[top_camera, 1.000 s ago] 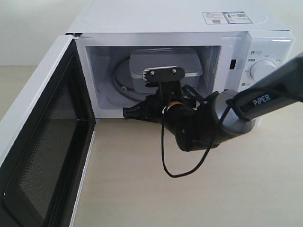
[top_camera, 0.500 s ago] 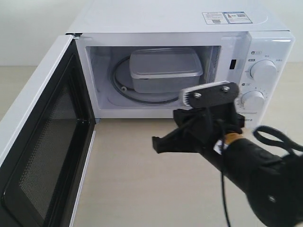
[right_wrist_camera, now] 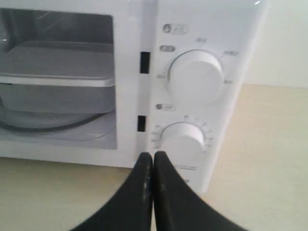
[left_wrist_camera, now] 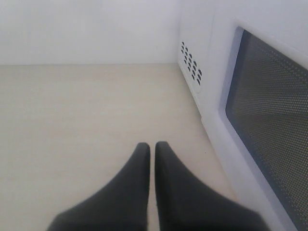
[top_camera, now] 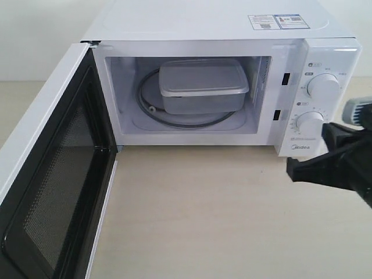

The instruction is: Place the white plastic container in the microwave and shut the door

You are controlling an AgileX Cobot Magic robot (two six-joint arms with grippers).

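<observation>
The white plastic container point(top_camera: 202, 87) sits lidded on the glass turntable point(top_camera: 174, 120) inside the microwave point(top_camera: 209, 26), toward the back of the cavity, in the same spot as a second ago. The change is in the right arm. A second ago it reached up to the cavity mouth and hid much of the container. Half a second ago it had drawn back over the worktop point(top_camera: 221, 221) in front of the control panel. Now only the black tip of the right hand point(top_camera: 292, 170) and a bit of its wrist show at the right edge of the exterior view, just below the lower dial point(top_camera: 309, 123), so the container is in full sight. In the right wrist view the right hand point(right_wrist_camera: 153, 157) has its fingers pressed together on nothing, pointing at the panel beneath the upper dial point(right_wrist_camera: 195, 74). The door point(top_camera: 52, 174) stands swung wide open to the left, as before. The left hand point(left_wrist_camera: 150, 146) hangs above bare worktop with its fingers together and empty, beside the door's mesh window point(left_wrist_camera: 269, 110) and the vent holes point(left_wrist_camera: 191, 62) in the white casing.
</observation>
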